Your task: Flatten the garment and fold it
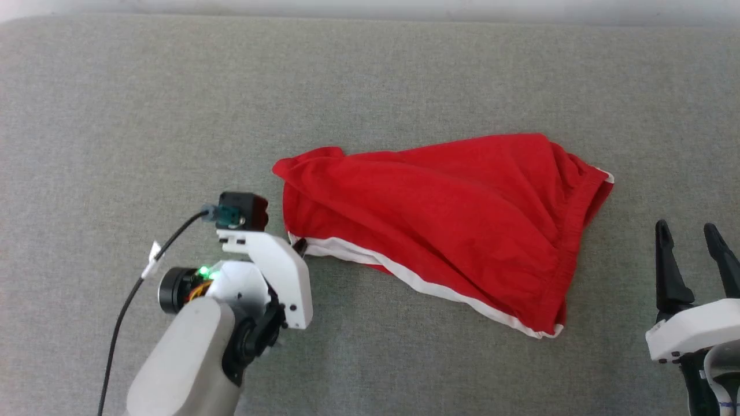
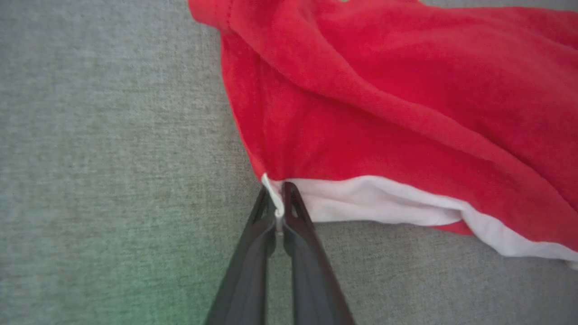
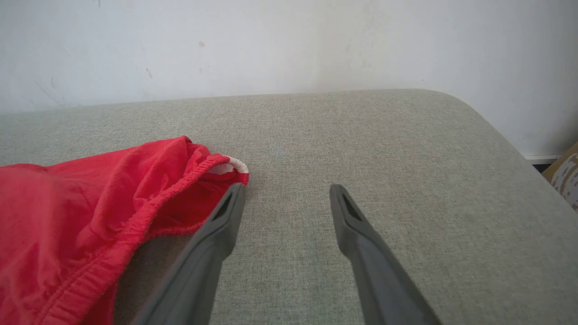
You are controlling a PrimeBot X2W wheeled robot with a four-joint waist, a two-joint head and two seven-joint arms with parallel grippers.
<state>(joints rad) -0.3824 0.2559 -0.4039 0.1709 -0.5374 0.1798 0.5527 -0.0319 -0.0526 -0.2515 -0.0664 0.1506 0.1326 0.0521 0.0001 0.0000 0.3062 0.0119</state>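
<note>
The garment (image 1: 445, 225) is a pair of bright red shorts with white trim, lying rumpled on the grey surface, its gathered waistband toward the right. My left gripper (image 2: 277, 203) is shut on the white hem corner of the garment (image 2: 384, 113) at its left end; in the head view that gripper (image 1: 299, 245) sits at the hem's left tip. My right gripper (image 1: 691, 234) stands open to the right of the garment, fingers apart with nothing between them. In the right wrist view my right gripper (image 3: 286, 194) is just right of the waistband of the garment (image 3: 90, 216).
A grey fabric-covered surface (image 1: 173, 115) carries everything. A pale wall (image 3: 271, 45) rises behind its far edge, and the surface's rounded corner (image 3: 451, 97) lies far right. A black cable (image 1: 124, 306) trails from my left wrist.
</note>
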